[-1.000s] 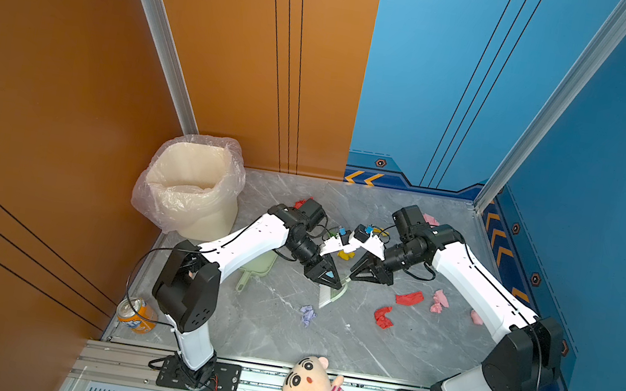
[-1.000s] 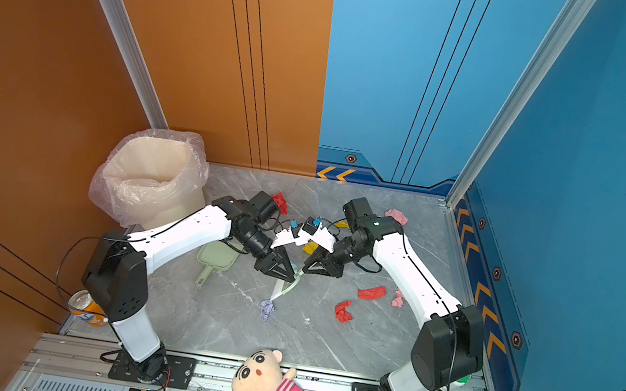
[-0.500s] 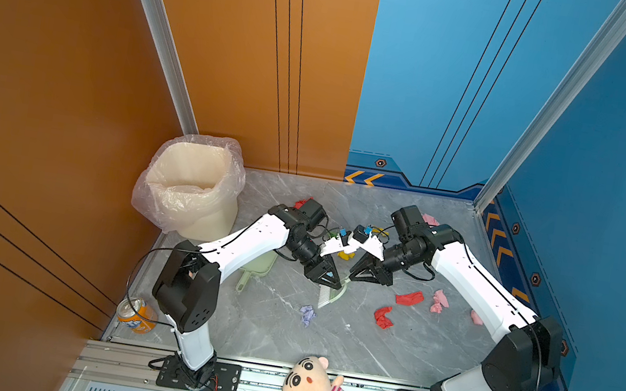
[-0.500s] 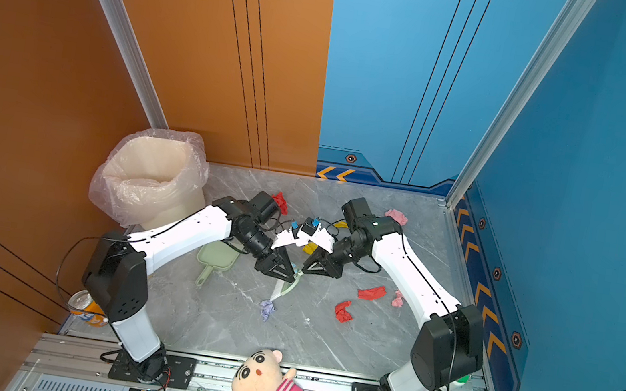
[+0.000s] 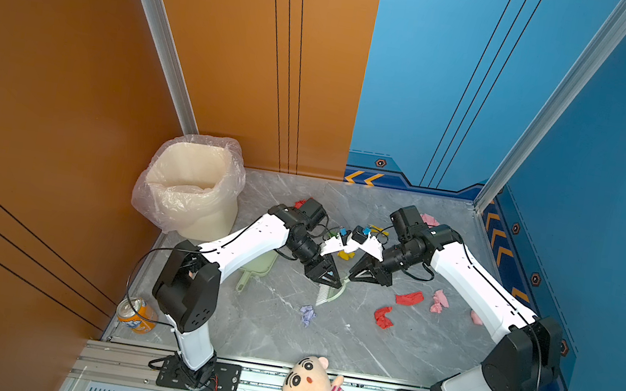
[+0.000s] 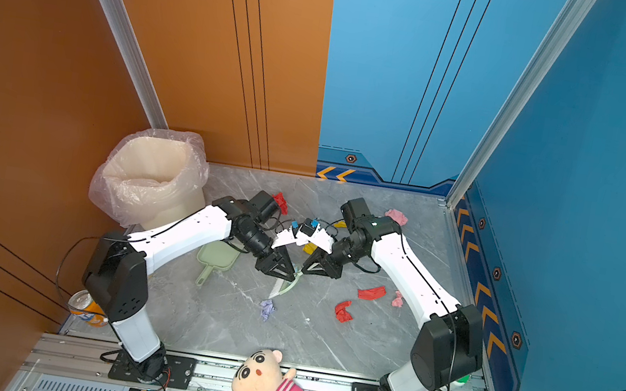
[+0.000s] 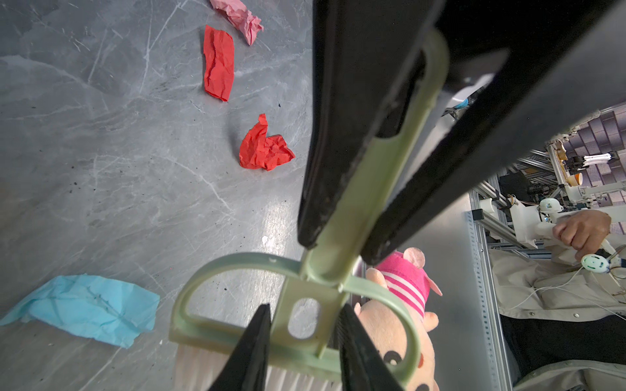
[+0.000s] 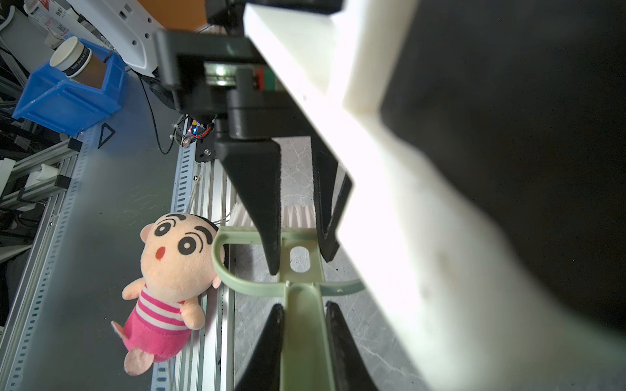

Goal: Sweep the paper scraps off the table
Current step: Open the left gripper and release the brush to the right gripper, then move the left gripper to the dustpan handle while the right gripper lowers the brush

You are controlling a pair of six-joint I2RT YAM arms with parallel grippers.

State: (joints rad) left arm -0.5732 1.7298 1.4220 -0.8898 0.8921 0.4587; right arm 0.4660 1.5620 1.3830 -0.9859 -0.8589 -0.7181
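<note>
Both arms reach inward and bend down at the wrist, so the left hand [image 5: 335, 282] and the right hand [image 5: 352, 278] meet tip to tip over the middle of the counter [image 5: 347, 349]. The right hand is closed on the handle of the brush [image 5: 330, 296]. The left hand is narrow, with its fingers [image 7: 252, 348] on both sides of the brush neck; whether they press it cannot be told. The scraps [image 5: 408, 298] lie scattered on the counter, mostly near the right arm.

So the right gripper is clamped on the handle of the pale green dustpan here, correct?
No. The right gripper is clamped on the handle of the pale green brush, as the right wrist view shows; the dustpan lies apart, in neither gripper.
</note>
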